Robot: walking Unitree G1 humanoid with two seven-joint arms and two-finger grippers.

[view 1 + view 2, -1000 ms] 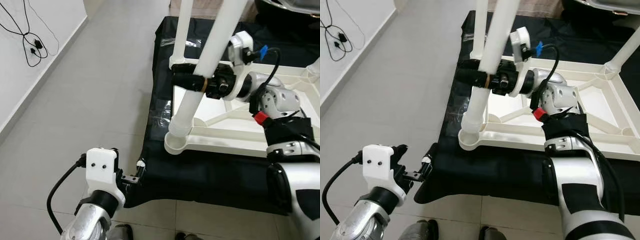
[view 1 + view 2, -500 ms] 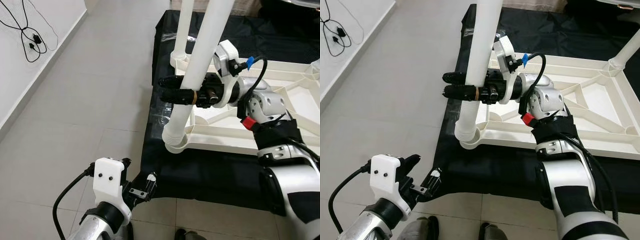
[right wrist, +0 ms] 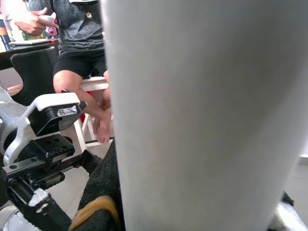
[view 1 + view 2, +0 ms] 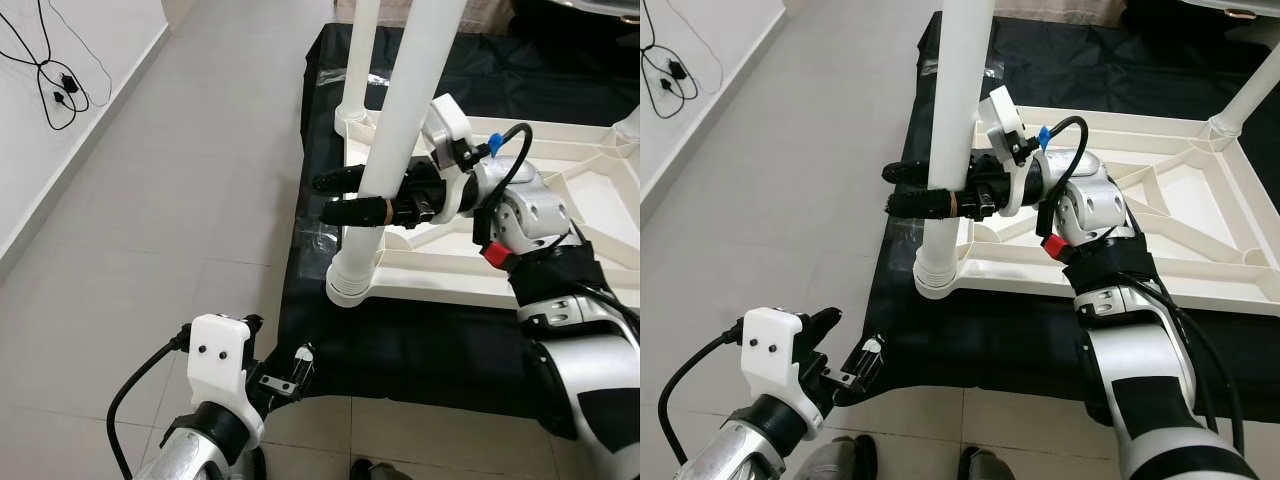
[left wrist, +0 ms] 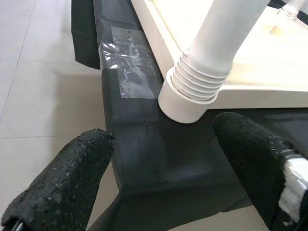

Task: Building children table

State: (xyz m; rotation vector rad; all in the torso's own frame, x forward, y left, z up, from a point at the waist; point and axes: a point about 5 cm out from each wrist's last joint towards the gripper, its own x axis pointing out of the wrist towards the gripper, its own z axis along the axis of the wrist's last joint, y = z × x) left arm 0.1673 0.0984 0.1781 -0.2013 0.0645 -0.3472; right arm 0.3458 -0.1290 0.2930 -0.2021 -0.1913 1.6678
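A white children's table frame (image 4: 560,170) lies upside down on a black cloth (image 4: 420,350). One white leg (image 4: 400,120) stands nearly upright with its ribbed foot in the near-left corner socket (image 4: 350,285). My right gripper (image 4: 322,197) is shut on this leg at mid height, one black finger on each side. A second leg (image 4: 362,50) stands at the far-left corner. My left gripper (image 5: 161,130) hangs low by the cloth's near corner, open and holding nothing, just short of the socket (image 5: 185,103).
A third leg (image 4: 1250,95) rises at the frame's far right. Clear tape (image 5: 130,62) patches the cloth's left edge. Tiled floor stretches left to a wall with black cables (image 4: 55,70). A seated person (image 3: 82,38) is behind.
My right gripper has swung the leg from a tilt to nearly upright and pushed its foot down into the corner socket. The left arm has barely moved.
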